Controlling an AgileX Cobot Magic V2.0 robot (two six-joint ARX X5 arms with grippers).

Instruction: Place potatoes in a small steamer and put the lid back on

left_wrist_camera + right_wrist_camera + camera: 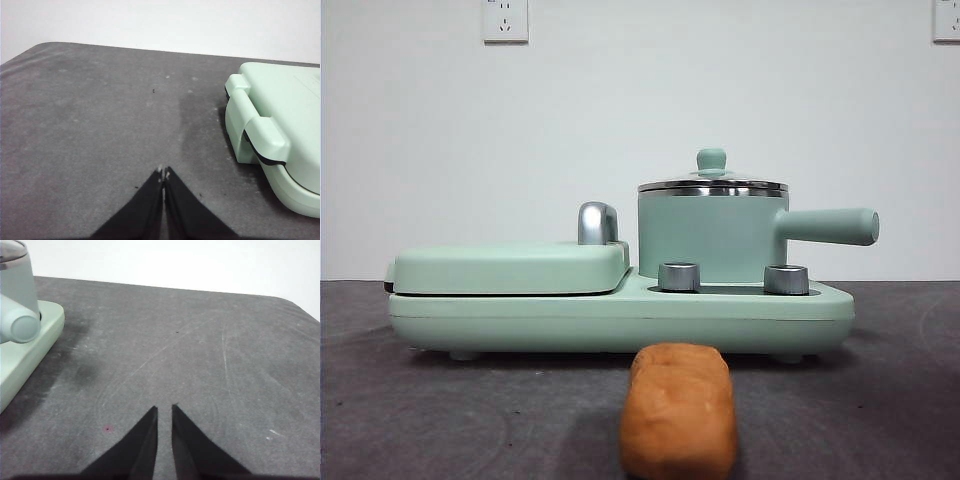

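Just in front of the mint-green cooker base (620,315) lies the potato (678,410) on the grey table (420,400). On that base stands the small steamer (710,235), the lid (712,184) seated on its rim. We hold our left gripper (163,173) clenched beside the base's griddle end, our right gripper (164,408) slightly parted near the steamer's handle; both grasp nothing.

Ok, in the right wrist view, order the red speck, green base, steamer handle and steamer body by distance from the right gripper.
From the right gripper:
1. red speck, on the table by the jaws.
2. green base, its near corner.
3. handle, round end over the base.
4. small steamer body, behind the handle.
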